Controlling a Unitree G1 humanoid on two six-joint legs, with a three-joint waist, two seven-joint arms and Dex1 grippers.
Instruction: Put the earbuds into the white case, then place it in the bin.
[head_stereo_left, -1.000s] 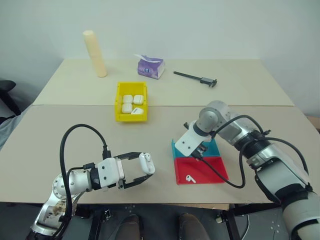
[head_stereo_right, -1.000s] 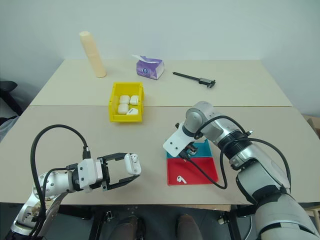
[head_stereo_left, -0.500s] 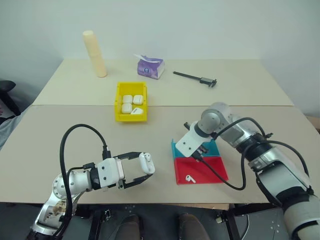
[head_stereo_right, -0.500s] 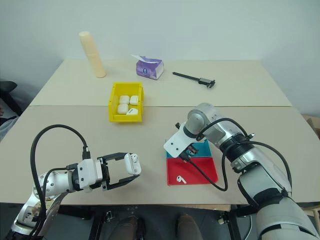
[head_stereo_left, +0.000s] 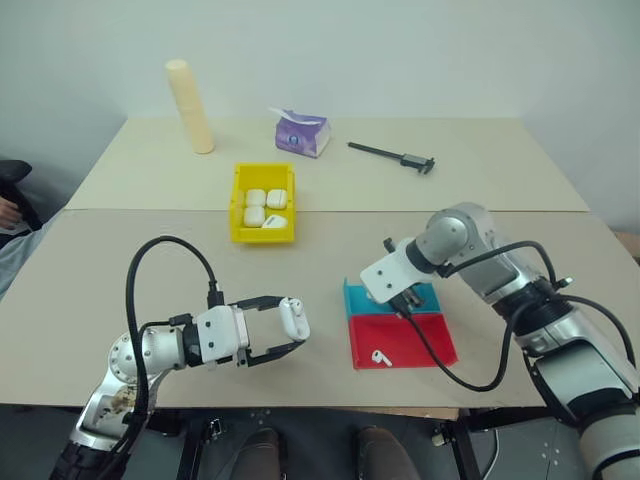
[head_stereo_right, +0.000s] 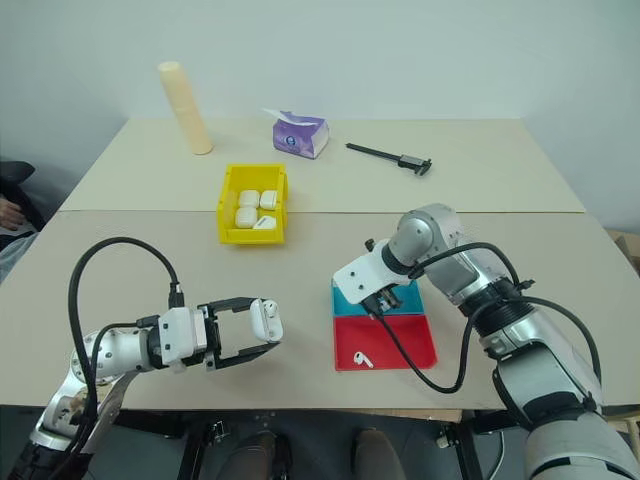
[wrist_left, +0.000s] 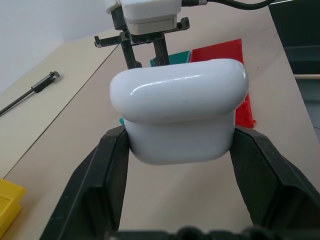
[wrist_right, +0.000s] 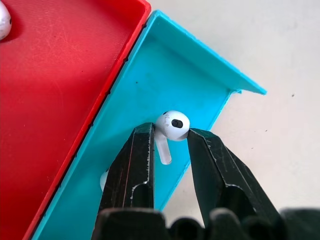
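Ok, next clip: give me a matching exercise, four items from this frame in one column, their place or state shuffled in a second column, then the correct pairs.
Items
1. small glossy white plastic earbud case
2. tiny white earbud with a short stem
3. second tiny white earbud
4. small yellow rectangular plastic bin

Places or states
A. lying loose in the shallow red tray
B. clamped, lid open, in the left gripper
C. holding several white cases, far side of the table
D. pinched in the right gripper, over the shallow teal tray

Pairs: 1-B, 2-D, 3-A, 4-C
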